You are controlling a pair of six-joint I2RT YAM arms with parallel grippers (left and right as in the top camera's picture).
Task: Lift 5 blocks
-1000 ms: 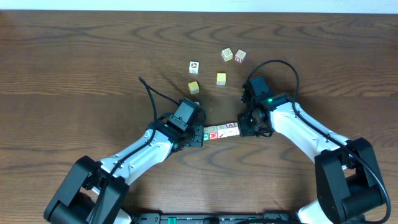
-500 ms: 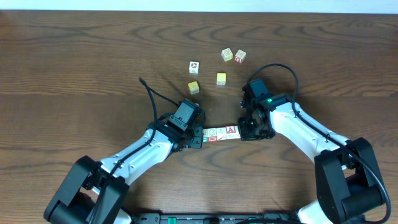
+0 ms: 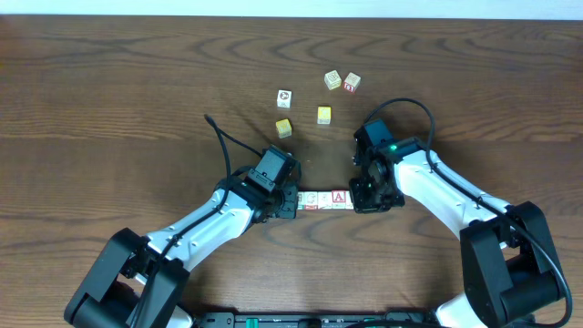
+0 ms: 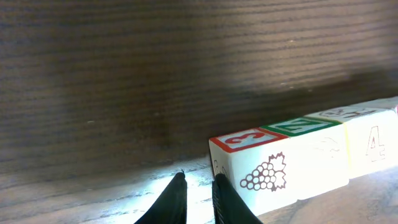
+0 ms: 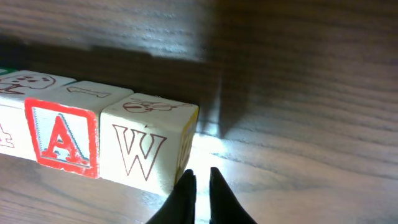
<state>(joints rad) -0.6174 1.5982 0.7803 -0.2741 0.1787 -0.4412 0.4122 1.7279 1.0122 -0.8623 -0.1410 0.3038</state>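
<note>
Your left arm (image 3: 205, 219) & right arm (image 3: 439, 187): white link shells, black joints, bulky black bases (image 3: 506, 264) at the bottom edge. Thin black cable (image 3: 219, 143) off the left wrist, looped cable (image 3: 401, 101) on the right, w/ a green LED (image 3: 394, 146) lit. Jaws: slim black pointed fingers (image 4: 173, 200).

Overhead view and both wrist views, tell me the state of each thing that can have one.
row of blocks, end to end in a line between the grippers; lifted or resting, cannot tell.
left gripper, slightly open, empty, fingertips at the row's grapes end.
right gripper, shut, empty, fingertips at the row's W end.
loose cubes, five, apart, lying on the table, untouched.
</note>
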